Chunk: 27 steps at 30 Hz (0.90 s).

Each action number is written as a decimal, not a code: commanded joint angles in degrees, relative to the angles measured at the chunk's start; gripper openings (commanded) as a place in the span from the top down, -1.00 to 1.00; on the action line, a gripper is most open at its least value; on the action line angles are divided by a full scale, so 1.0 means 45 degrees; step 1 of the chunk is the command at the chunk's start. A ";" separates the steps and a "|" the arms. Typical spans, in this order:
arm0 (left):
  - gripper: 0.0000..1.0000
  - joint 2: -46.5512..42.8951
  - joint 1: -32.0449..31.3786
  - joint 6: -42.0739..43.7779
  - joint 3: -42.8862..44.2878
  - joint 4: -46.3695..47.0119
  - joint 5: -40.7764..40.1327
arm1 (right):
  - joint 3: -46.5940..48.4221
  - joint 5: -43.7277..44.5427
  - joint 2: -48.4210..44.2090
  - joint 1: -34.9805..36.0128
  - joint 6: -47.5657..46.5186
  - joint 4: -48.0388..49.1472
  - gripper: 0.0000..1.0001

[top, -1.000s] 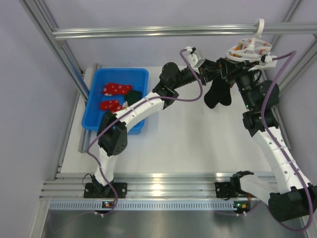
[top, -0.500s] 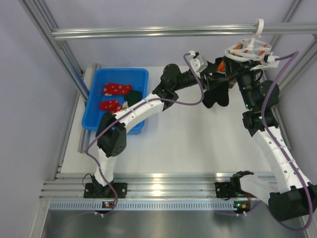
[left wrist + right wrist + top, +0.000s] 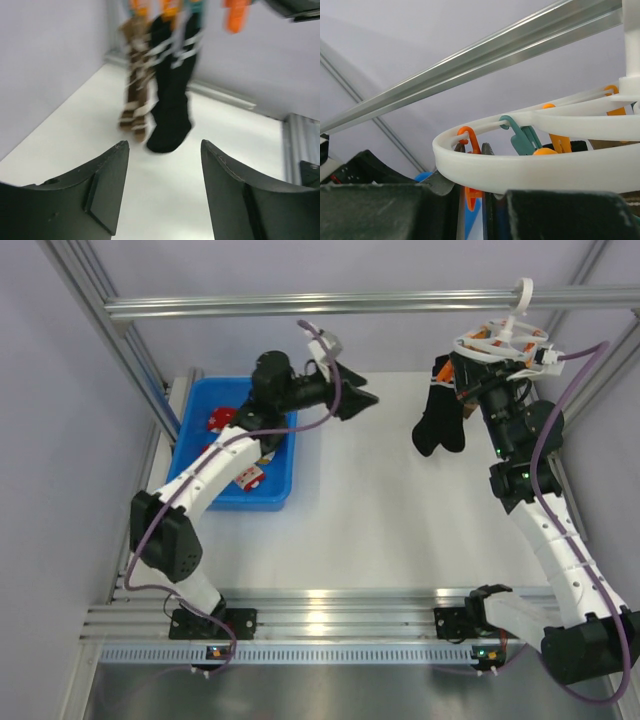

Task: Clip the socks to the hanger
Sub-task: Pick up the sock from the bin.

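Note:
The white ring hanger (image 3: pixel 503 343) hangs by its hook from the top rail at the back right, with orange and teal pegs under it. A dark sock (image 3: pixel 440 422) with pale bands near its top (image 3: pixel 170 100) dangles from a peg beside a brown striped sock (image 3: pixel 136 95). My right gripper (image 3: pixel 463 380) sits just under the ring (image 3: pixel 530 167), shut on an orange peg (image 3: pixel 472 192). My left gripper (image 3: pixel 358 400) is well left of the hanger, open and holding nothing (image 3: pixel 162 155). Red socks (image 3: pixel 219 418) lie in the blue bin, partly hidden by my left arm.
The blue bin (image 3: pixel 235 502) stands at the back left of the white table (image 3: pixel 380 520). Aluminium frame rails run along the top (image 3: pixel 300 305) and both sides. A teal peg (image 3: pixel 520 137) hangs next to the gripped orange one.
My left gripper let go of the dark sock, opened and swung left toward the bin. The sock stays hanging. My right gripper closed on the orange peg.

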 commanded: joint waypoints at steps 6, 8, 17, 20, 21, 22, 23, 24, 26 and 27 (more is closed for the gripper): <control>-0.31 -0.3250 0.5553 0.3561 -0.2376 -0.6530 0.0030 | 0.0348 -0.1114 0.0024 -0.0032 -0.0084 0.0089 1.00; -0.30 -0.3135 0.6548 0.4815 -0.2552 -0.8008 -0.0495 | 0.0387 -0.1211 0.0121 -0.0013 -0.0143 0.0089 1.00; -0.22 -0.0832 0.8176 0.6601 -0.1970 -0.8390 -0.4025 | 0.0465 -0.1348 0.0297 -0.0090 -0.0338 -0.0028 1.00; -0.25 -0.0186 0.8176 0.5469 -0.2102 -0.7475 -0.4908 | 0.0504 -0.1348 0.0356 -0.0130 -0.0397 -0.0087 1.00; -0.25 -0.0088 0.8156 0.5253 -0.2220 -0.7163 -0.5027 | 0.0543 -0.1367 0.0395 -0.0130 -0.0416 -0.0126 1.00; -0.25 0.0241 0.8117 0.5406 -0.2202 -0.6985 -0.5164 | 0.0563 -0.1387 0.0415 -0.0130 -0.0455 -0.0165 1.00; -0.25 0.0496 0.7982 0.5582 -0.2047 -0.7100 -0.5320 | 0.0621 -0.1387 0.0415 -0.0149 -0.0513 -0.0223 1.00; -0.24 0.0769 0.7980 0.5796 -0.1813 -0.7352 -0.5496 | 0.0621 -0.1387 0.0434 -0.0169 -0.0514 -0.0224 1.00; -0.21 0.1376 0.8019 0.6012 -0.1149 -0.8286 -0.5575 | 0.0680 -0.1387 0.0434 -0.0188 -0.0592 -0.0282 1.00; -0.19 0.1552 0.8000 0.6593 -0.0992 -0.8640 -0.5479 | 0.0680 -0.1406 0.0415 -0.0208 -0.0611 -0.0321 1.00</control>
